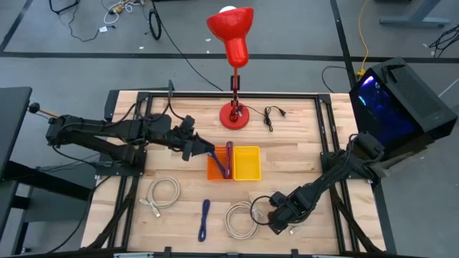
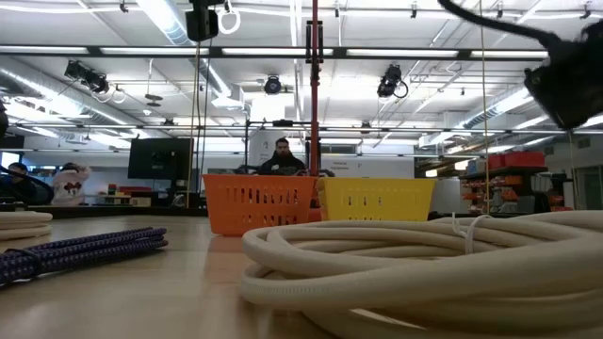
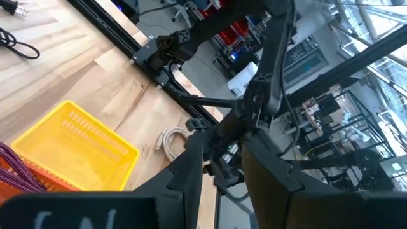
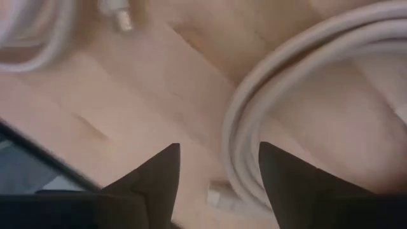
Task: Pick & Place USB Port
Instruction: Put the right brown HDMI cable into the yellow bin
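On the wooden desk (image 1: 301, 136), the right end effector (image 4: 219, 166) hangs released over the white cable (image 4: 254, 121); clenching off-center could snag one loop.

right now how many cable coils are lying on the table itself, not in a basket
3: a white coil front-left, a blue bundle front-centre, and a white coil by the right gripper. The cable in the orange basket isn't counted.

Light wooden table (image 1: 301, 143) bearing, beside the right gripper (image 1: 271, 211), a coiled white cable (image 1: 239, 219). Farther toward the left gripper (image 1: 199, 150): a blue cable (image 1: 204, 219), a second white coil (image 1: 163, 193), and adjoining orange (image 1: 217, 170) and yellow (image 1: 247, 163) baskets. Beyond them, a red lamp's base (image 1: 234, 115) and black cord (image 1: 272, 116).
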